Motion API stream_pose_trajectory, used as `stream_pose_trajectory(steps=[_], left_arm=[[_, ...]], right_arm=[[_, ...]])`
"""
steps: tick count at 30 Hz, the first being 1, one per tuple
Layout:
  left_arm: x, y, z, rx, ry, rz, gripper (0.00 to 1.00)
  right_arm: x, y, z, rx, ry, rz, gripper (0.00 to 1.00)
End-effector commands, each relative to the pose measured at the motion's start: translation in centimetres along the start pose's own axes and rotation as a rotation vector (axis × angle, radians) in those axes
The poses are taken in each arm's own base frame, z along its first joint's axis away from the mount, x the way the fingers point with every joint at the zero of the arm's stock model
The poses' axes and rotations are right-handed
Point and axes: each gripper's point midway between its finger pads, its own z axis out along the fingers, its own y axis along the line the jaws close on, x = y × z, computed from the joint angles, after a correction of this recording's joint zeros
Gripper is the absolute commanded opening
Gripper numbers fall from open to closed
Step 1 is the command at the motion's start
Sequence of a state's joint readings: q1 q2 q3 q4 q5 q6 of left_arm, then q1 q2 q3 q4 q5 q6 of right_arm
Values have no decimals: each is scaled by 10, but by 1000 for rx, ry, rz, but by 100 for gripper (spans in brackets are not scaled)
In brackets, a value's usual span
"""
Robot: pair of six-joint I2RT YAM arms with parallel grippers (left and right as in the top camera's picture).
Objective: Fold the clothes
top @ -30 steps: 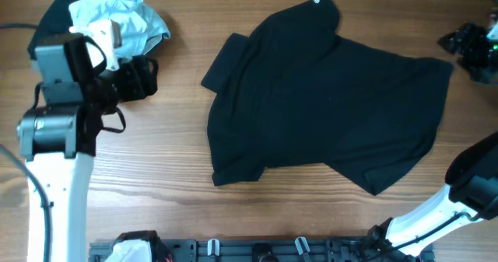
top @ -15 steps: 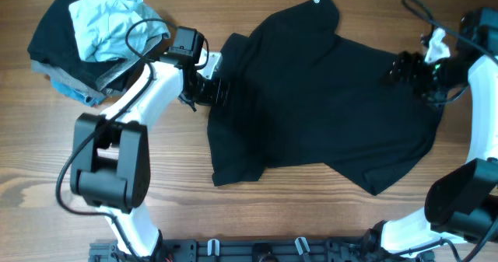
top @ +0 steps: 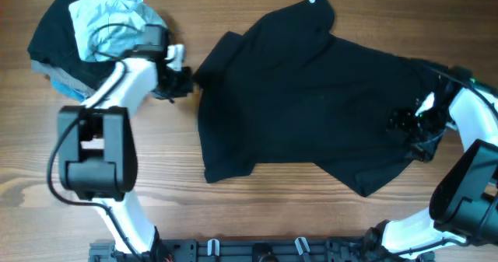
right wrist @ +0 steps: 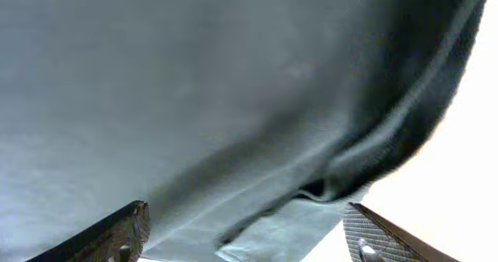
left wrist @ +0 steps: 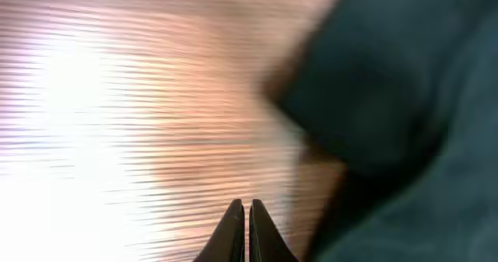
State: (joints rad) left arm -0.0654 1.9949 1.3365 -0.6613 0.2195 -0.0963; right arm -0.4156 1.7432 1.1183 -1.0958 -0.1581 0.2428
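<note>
Left gripper [left wrist: 243,209] first: my fingers are pressed together over bare wood, with the shirt's edge just to their right and nothing visibly pinched. My right gripper [right wrist: 244,207] is spread wide, low over the cloth near the shirt's right side.

Across the table [top: 311,223], the black T-shirt [top: 311,99] lies opened out at the centre, rumpled, with no fold in it that I can make out. I judge that garment barely begun: sleeves and body are both left to turn in. At the far left corner sits a pile of clothes [top: 58,52], dark pieces underneath and a light-blue garment [top: 117,21] crumpled on top, which looks unfolded too.

My left wrist view is smeared, so a thin bit of hem could escape me. My right fingers are cut off at the frame's bottom, and the pile's lower layers are hidden.
</note>
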Motion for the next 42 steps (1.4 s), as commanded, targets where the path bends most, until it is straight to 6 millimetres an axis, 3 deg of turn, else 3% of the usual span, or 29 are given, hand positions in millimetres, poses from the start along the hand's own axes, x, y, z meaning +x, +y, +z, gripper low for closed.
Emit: stream_pose_trajectory(steps=[1,3,4,5,6,7,8,10,11,12,13,17,21,22,25,26,27,28,29,30,33,35,36,38,42], left_arm=[[-12,-6,-23,51,-54,-47,4],[-10,-6,-23,49,-45,-49,4],[-10,-7,-23,49,-43,-49,4],[-9,-7,-23,50,-42,-46,4],[-9,-9,-23,56,-41,-44,4],[-8,-18,-23,95,-34,-14,11],[-5,-29,-23,147,-25,27,21],[1,-53,-23,218,-10,122,50],[4,-60,-21,222,-6,169,58],[10,-73,-17,229,4,236,65],[13,-77,-14,218,11,265,68],[25,-77,10,109,53,317,69],[26,-53,25,-13,70,312,57],[28,-39,34,-81,86,282,49],[36,-32,48,-103,123,246,24],[36,-30,49,-109,123,225,22],[35,-30,49,-110,118,204,26],[33,-30,49,-109,111,188,38],[32,-29,48,-108,106,165,46],[31,-30,48,-99,106,163,52],[24,-38,30,-85,87,167,61],[21,-47,10,-59,86,167,63],[27,-64,-3,28,110,171,62],[52,-89,-19,156,195,190,60],[114,-93,-9,126,384,192,59]], right_arm=[[10,-32,15,79,26,103,74],[17,-42,20,82,51,134,68],[24,-47,25,83,74,150,76],[32,-49,30,88,97,157,93],[38,-49,35,80,116,159,95],[43,-44,40,45,130,162,92],[44,-41,43,29,132,166,80],[40,-39,44,13,116,167,44],[36,-39,43,12,102,177,17],[31,-42,40,14,86,215,4],[27,-44,38,9,76,228,4],[25,-48,36,1,69,203,4],[17,-48,35,-1,43,204,4],[5,-61,26,55,-2,243,4],[-36,-79,-15,80,-137,314,4],[-53,-83,-34,72,-195,324,4],[-70,-87,-54,58,-260,339,4],[-78,-89,-66,52,-294,341,23],[-82,-87,-72,44,-306,311,79],[-79,-87,-73,49,-294,288,99],[-65,-81,-69,25,-228,271,100],[-59,-58,-68,-99,-188,208,100],[-59,-50,-68,-143,-185,192,100],[-60,-48,-69,-154,-188,191,100],[-57,-45,-68,-174,-176,173,100]])
